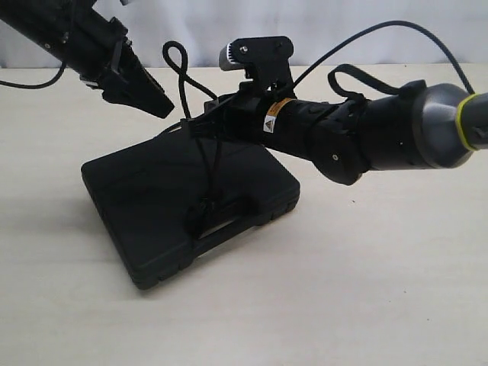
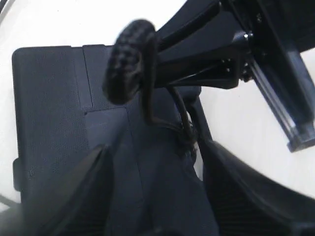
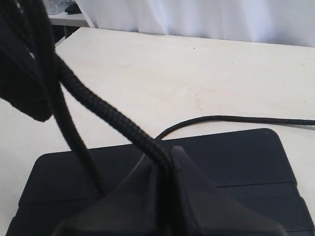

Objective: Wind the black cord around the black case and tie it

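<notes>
Scanning from the left, locate the left gripper (image 1: 162, 107) in the air at ten o'clock of the black case (image 1: 145, 194), clear of its surface. Note its fingers (image 2: 83, 191) standing well apart, with nothing clamped between them. Find the looped black cord (image 2: 129, 59) just ahead of those fingers, rising free above the case. Trace the cord down from the loop at twelve o'clock, across the ribbed top of the case, as far as the handle cutout (image 1: 225, 226) at the five o'clock edge. See the case lying flat on the pale table (image 1: 366, 290), slightly left of centre. Moving right, identify the right gripper (image 1: 197, 126) extended in from three o'clock, poised over the twelve o'clock edge of the case. Confirm jaws fully closed, pinching the cord between the tips. Observe a further run of cord lying on the table beyond the far edge of the case.
</notes>
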Robot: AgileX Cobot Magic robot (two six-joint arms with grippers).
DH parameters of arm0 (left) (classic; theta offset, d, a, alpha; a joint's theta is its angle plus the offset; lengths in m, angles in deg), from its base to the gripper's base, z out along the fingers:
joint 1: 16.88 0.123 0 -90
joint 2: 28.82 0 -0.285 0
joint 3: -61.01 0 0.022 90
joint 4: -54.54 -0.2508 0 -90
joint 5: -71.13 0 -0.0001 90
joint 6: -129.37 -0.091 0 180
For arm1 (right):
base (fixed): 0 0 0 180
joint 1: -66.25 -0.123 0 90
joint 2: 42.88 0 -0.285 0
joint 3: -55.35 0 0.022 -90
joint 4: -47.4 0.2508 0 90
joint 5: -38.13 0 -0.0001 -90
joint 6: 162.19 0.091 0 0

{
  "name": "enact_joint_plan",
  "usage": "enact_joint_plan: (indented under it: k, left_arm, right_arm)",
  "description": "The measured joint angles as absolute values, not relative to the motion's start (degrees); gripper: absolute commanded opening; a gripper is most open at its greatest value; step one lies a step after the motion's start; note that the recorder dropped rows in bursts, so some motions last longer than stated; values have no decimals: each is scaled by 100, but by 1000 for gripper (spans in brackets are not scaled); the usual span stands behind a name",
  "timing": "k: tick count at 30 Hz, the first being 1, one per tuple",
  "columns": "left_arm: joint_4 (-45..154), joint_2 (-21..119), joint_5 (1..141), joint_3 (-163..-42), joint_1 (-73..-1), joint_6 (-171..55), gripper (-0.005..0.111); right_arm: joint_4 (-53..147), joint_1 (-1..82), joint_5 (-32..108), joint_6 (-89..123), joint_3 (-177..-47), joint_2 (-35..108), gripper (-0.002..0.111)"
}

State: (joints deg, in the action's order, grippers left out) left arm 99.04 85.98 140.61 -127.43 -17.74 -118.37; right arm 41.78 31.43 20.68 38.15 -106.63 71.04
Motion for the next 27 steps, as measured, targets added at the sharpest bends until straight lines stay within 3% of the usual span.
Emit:
enact_joint_plan:
  k: [10, 12, 19, 27]
  left_arm:
    - [9847, 8713, 13152, -12743, -2494, -12140, 51]
    - [9694, 8796, 12811, -12743, -2607, -12151, 44]
    - [9362, 8885, 12243, -12743, -2648, -12117, 0]
    - [8009, 8885, 12071, -12743, -2692, -11204, 0]
  right_arm:
    - [4204, 3143, 2159, 3815, -10663, 7090, 4]
    - [4218, 3143, 2201, 3815, -10663, 7090, 4]
    - [4218, 3143, 2264, 3815, -10663, 7090, 4]
    - [4740, 3211, 2429, 3815, -10663, 7023, 4]
